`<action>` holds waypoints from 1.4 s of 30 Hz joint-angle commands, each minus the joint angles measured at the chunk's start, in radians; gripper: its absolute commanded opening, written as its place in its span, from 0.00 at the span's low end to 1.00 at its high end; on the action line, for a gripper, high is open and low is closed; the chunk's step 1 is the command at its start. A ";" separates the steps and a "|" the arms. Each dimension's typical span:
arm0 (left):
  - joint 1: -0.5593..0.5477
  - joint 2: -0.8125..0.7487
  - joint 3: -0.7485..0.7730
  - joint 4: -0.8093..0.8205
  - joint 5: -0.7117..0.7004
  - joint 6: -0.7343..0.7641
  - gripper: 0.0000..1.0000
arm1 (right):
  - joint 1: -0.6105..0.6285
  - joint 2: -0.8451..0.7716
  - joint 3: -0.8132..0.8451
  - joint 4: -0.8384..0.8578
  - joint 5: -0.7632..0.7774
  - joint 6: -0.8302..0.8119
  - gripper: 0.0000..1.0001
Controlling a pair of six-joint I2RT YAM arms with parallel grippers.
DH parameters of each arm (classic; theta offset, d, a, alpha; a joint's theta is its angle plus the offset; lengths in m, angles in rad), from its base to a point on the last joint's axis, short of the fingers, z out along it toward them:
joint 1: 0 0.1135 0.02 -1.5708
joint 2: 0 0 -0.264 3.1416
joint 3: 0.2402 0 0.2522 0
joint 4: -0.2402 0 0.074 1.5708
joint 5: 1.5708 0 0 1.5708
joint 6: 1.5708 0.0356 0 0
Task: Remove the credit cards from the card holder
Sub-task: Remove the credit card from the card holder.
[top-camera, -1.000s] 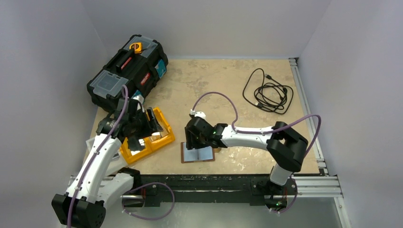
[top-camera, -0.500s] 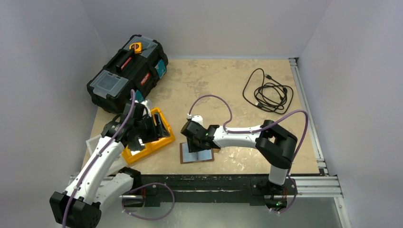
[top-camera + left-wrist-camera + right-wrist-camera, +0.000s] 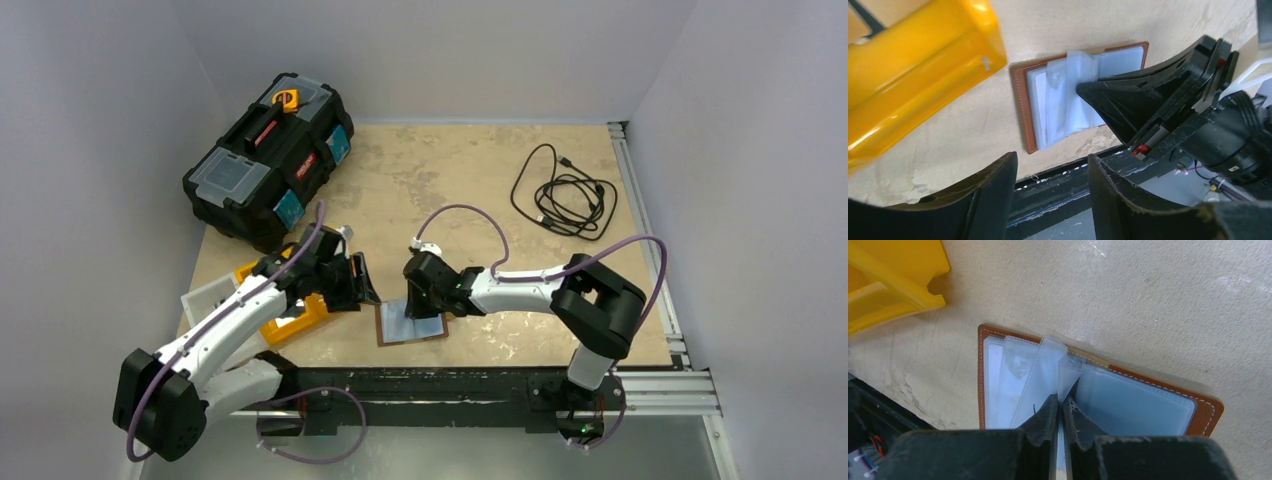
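one card holder [image 3: 1140,401] sleeve [image 3: 1071,370] pinched by right hand [image 3: 1060,402], contents unclear; left hand [image 3: 1051,165] spread.

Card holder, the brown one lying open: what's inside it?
Inside the card holder are clear plastic sleeves, fanned up. The right gripper pinches one sleeve. Whether cards sit in them cannot be told; the cloudy plastic hides it.

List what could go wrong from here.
1. The right gripper pinches a clear sleeve; nothing pins the card holder, so pulling may lift it all.
2. The open left gripper hangs close beside the right one and the orange tray; they might collide.
3. The holder lies near the front edge of the table and could slide off.
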 commanded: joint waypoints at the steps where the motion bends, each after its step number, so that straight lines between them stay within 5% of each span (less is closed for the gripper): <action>1: -0.069 0.071 -0.015 0.147 0.041 -0.056 0.51 | -0.017 0.010 -0.074 0.052 -0.068 -0.018 0.03; 13: -0.172 0.297 -0.009 0.260 -0.012 -0.082 0.42 | -0.067 0.007 -0.169 0.156 -0.136 -0.019 0.00; 33: -0.215 0.430 -0.023 0.319 -0.045 -0.083 0.39 | -0.097 0.020 -0.211 0.212 -0.173 -0.018 0.00; 42: -0.235 0.459 -0.035 0.359 -0.032 -0.116 0.20 | -0.101 0.008 -0.213 0.218 -0.183 -0.017 0.00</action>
